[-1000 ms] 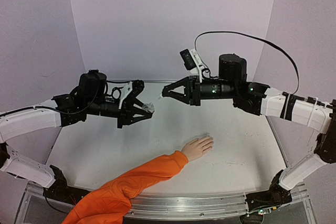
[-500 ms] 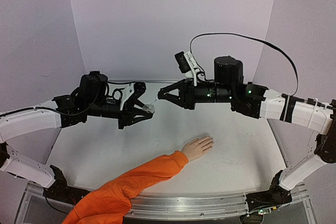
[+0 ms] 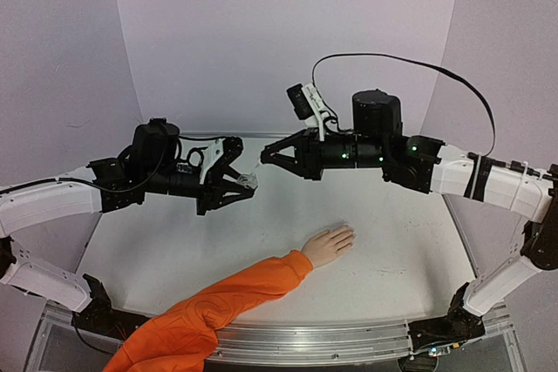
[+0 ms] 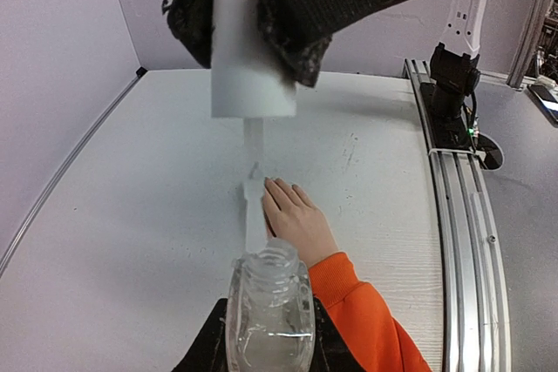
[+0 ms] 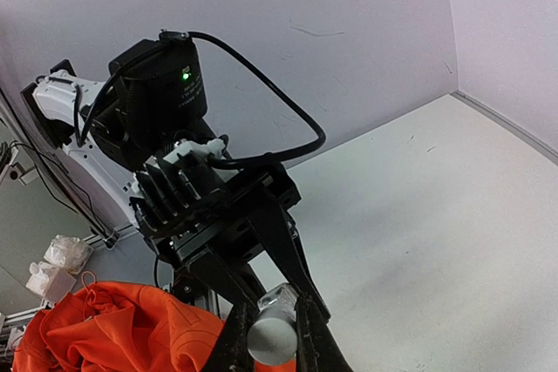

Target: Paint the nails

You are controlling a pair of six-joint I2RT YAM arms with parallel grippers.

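Top external view: raised above the white desk (image 3: 157,250), the left end effector (image 3: 245,182) points right, closed on a small clear bottle (image 4: 269,302) that the left wrist view shows open-mouthed between its two black fingers. Facing it almost tip to tip, the right end effector (image 3: 268,153) reaches in from the right, its fingers clamped on a white cap (image 4: 253,50), a plain cylinder seen end-on in the right wrist view. A thin white stem (image 4: 253,138) runs from the cap toward the bottle's mouth; whether its tip is inside cannot be told. Below and to the right of both, well apart from them, the pale mannequin hand (image 3: 330,246) lies flat on the desk, its orange sleeve (image 3: 227,302) trailing to the near left edge. The nails (image 4: 279,185) at its fingertips are skin-coloured and barely distinguishable.
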